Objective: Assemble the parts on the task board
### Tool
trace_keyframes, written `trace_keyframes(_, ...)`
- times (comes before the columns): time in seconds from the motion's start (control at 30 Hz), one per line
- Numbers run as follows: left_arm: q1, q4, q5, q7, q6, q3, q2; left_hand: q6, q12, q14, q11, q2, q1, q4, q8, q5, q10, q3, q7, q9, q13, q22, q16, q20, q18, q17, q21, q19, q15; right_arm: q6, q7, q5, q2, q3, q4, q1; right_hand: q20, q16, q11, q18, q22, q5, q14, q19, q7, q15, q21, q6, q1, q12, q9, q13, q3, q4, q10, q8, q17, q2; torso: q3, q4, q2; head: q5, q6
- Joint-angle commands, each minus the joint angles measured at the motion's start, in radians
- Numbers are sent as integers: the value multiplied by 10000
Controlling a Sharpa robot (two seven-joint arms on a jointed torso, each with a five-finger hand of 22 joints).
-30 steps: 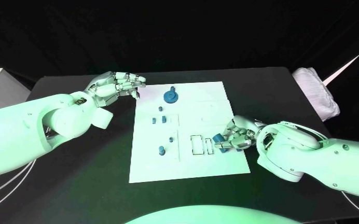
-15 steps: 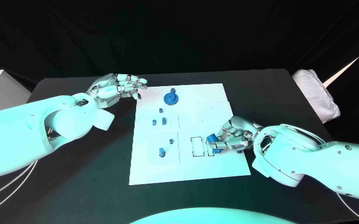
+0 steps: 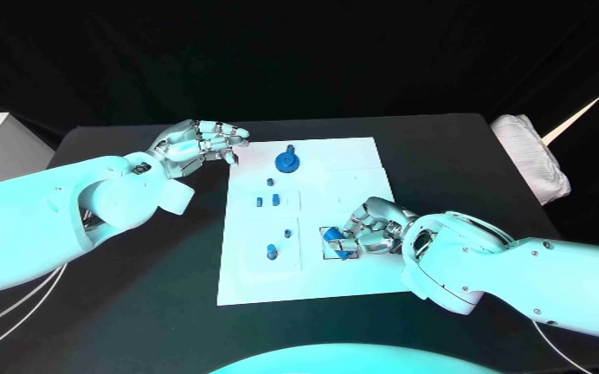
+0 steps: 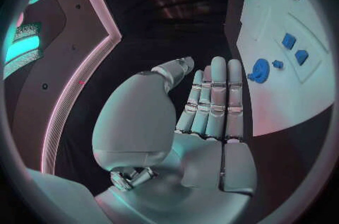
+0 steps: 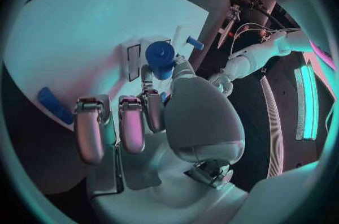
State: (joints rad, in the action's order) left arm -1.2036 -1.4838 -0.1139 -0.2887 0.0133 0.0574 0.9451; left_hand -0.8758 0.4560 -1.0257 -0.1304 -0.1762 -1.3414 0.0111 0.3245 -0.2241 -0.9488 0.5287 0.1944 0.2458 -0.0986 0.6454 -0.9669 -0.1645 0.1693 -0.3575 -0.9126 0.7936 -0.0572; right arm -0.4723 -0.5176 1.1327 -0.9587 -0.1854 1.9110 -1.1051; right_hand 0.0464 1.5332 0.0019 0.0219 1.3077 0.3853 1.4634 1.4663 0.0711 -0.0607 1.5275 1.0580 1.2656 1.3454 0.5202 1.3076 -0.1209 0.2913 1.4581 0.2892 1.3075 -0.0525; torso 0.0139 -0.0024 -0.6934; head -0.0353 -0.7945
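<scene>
Your right hand (image 3: 372, 231) lay over the lower right part of the task board (image 3: 337, 283), its fingers (image 3: 353, 237) curled around a blue part (image 3: 335, 239) over the rectangular slots. How that part sat against the slot could not be made out — the fingers hid most of it. In the right wrist view the same hand's fingers (image 5: 131, 122) hung bent over the board, and a blue cylinder (image 5: 160, 56) and a blue bar (image 5: 53, 105) showed past them.

Your left hand (image 3: 197, 142) stood off the board's upper left corner, above the black surface (image 3: 150, 287), with nothing in it; the left wrist view showed its fingers (image 4: 213, 100) straight and pressed side by side.

On the board you had a round blue part (image 3: 287, 162) near the top, two small blue blocks (image 3: 265, 201) below it and a blue peg (image 3: 270, 252) lower down — details too small to tell.
</scene>
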Motion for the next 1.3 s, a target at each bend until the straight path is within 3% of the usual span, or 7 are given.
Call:
trace_keyframes(0.03, -1, -22, 18, -24, -141, -6, -11, 48, -32, 30, -23, 93, 4, 35, -3, -18, 63, 22, 3, -15, 9, -14, 65, -5, 135, -11, 43, 70, -47, 57, -59, 29, 104, -32, -108, 95, -73, 12, -72, -130, 2515, -104, 887, 933, -17, -79, -10, 123, -94, -32, 16, 888, -16, 22, 26, 69, 1808, 121, 5, 0, 2, 25, -19)
trace_keyframes(0.8, -1, -11, 21, 8, -126, -5, 36, 50, -31, 32, -22, 132, 14, 63, 1, -22, 73, 40, 1, -16, 11, -25, 64, -7, 135, -15, 59, 78, -49, -290, -345, 1314, 295, -27, -246, 151, -139, 15, -148, -149, 2540, -509, 895, 956, -102, -149, 87, 274, -730, 11, 20, 979, -414, 28, 139, 225, 1836, 255, 0, -6, -1, 90, -36)
trace_keyframes(0.93, -1, -13, 21, 11, -125, -5, 43, 50, -31, 32, -22, 132, 14, 63, 1, -22, 73, 40, 1, -16, 11, -25, 64, -7, 135, -15, 59, 78, -49, -126, -305, 1349, 299, -27, -222, 151, -146, -12, -148, -134, 2520, -1478, 885, 936, -101, -149, 14, 256, -1488, -110, 47, 942, -749, 47, 118, 318, 1797, -4, -2, -15, -1, 94, -41)
trace_keyframes(1.03, -1, -13, 21, 12, -124, -5, 44, 50, -31, 32, -22, 132, 14, 63, 1, -22, 73, 40, 1, -16, 11, -25, 64, -7, 135, -15, 59, 78, -49, -31, -286, 1419, 287, -27, -211, 151, -135, -48, -131, -117, 2497, -2190, 872, 912, -78, -133, -70, 176, -2490, -257, 62, 885, -572, 72, 73, 367, 1741, -518, -5, -19, 1, 101, -40)
trace_keyframes(1.13, -1, -13, 21, 14, -122, -5, 47, 50, -31, 32, -22, 132, 14, 63, 1, -22, 73, 40, 1, -16, 11, -25, 64, -7, 135, -15, 59, 78, -49, 72, -268, 1530, 255, -27, -193, 151, -124, -69, -112, -108, 2484, -2450, 865, 898, -63, -123, -117, 107, -3204, -336, 66, 863, -462, 91, 51, 391, 1713, -1141, -6, -17, 3, 98, -37)
trace_keyframes(1.23, -1, -13, 21, 20, -118, -5, 51, 50, -31, 32, -22, 132, 14, 63, 1, -22, 73, 40, 1, -16, 11, -25, 64, -7, 135, -15, 59, 78, -49, 160, -258, 1641, 218, -27, -173, 151, -119, -76, -108, -104, 2479, -2429, 863, 892, -57, -119, -137, 86, -3381, -364, 67, 856, -457, 93, 43, 401, 1706, -1241, -5, -14, 0, 99, -40)
trace_keyframes(1.3, -1, -14, 21, 31, -120, -5, 55, 50, -31, 32, -22, 132, 14, 63, 1, -22, 73, 40, 1, -16, 11, -25, 64, -7, 135, -15, 59, 78, -49, 189, -242, 1692, 182, -27, -152, 151, -113, -91, -104, -105, 2481, -2172, 858, 893, -54, -114, -131, 68, -3391, -371, 67, 868, -393, 86, 49, 417, 1682, -1214, -5, -7, -3, 84, -45)
